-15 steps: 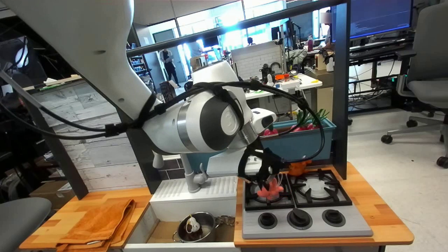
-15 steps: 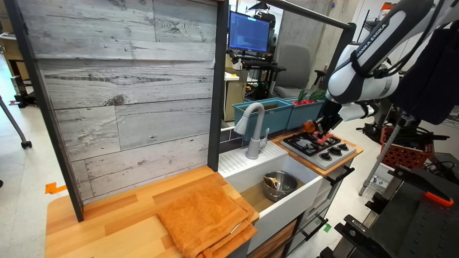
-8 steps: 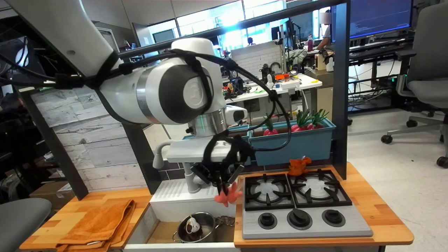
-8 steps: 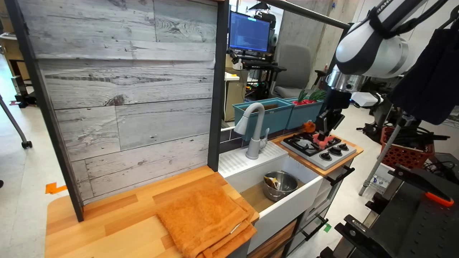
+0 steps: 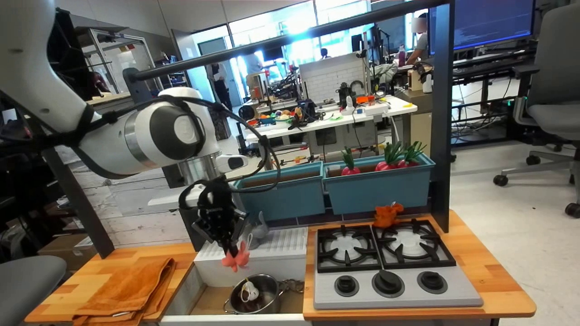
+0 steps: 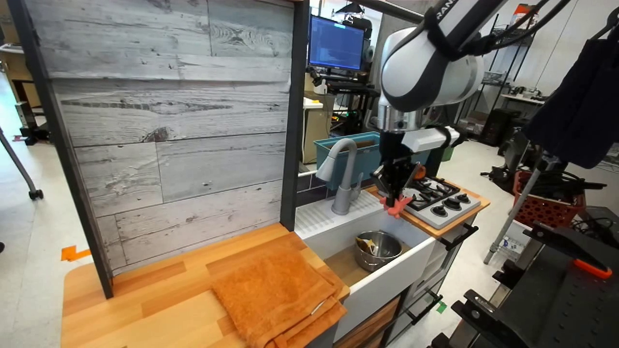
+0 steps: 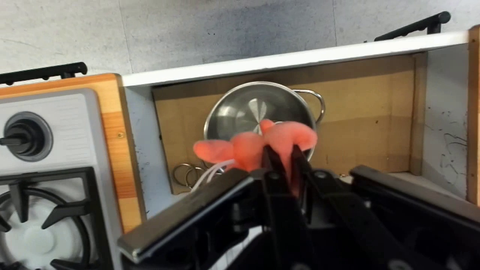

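My gripper (image 7: pixel 283 152) is shut on a soft pink plush toy (image 7: pixel 247 150), pinching a thin part of it between the two black fingers. The toy has rounded lobes, and a white string loop trails from it. In the wrist view it hangs over a steel pot (image 7: pixel 240 108) with a wire handle, hiding part of it. Both exterior views show the toy (image 5: pixel 235 260) above the sink, apart from the pot (image 6: pixel 372 263). Inside the pot lies a white, stringed item with something dark brown (image 5: pixel 249 292); its exact kind cannot be made out.
The pot stands in the white-rimmed sink (image 7: pixel 262 65) beside metal rings (image 7: pixel 183 174). A grey faucet (image 6: pixel 346 179) rises behind. The stove (image 5: pixel 362 292) adjoins, with an orange plush item (image 5: pixel 387 215) at its back. An orange towel (image 5: pixel 122 285) lies on the counter beside the sink; blue planters (image 5: pixel 376 190) line the back.
My gripper has carried the pink toy from over the stove's burner, across to above the sink. It has stayed shut on the toy throughout. The pot has not moved.
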Available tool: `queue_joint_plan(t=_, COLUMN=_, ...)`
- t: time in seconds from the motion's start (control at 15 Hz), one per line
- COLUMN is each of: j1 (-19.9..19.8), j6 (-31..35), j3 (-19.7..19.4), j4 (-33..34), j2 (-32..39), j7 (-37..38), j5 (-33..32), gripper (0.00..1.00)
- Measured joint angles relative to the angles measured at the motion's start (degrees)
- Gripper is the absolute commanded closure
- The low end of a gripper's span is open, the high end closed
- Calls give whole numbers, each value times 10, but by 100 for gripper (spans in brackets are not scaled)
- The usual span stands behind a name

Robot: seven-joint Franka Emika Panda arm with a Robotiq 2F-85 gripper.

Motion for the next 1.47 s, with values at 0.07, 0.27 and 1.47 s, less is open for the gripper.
queue_joint_plan(t=0.07, j1=18, j6=-12, j3=-7, j4=19, j2=16, j7=20, j5=-1, gripper=64)
queue_joint_plan(t=0.27, j1=47, j6=-51, j3=-28, j4=80, j2=63, j7=67, j5=-9, gripper=43)
queue_joint_plan(t=1.47, j1=44, j6=11, j3=-60, j4=97, j2=70, j7=47, j5=-39, gripper=0)
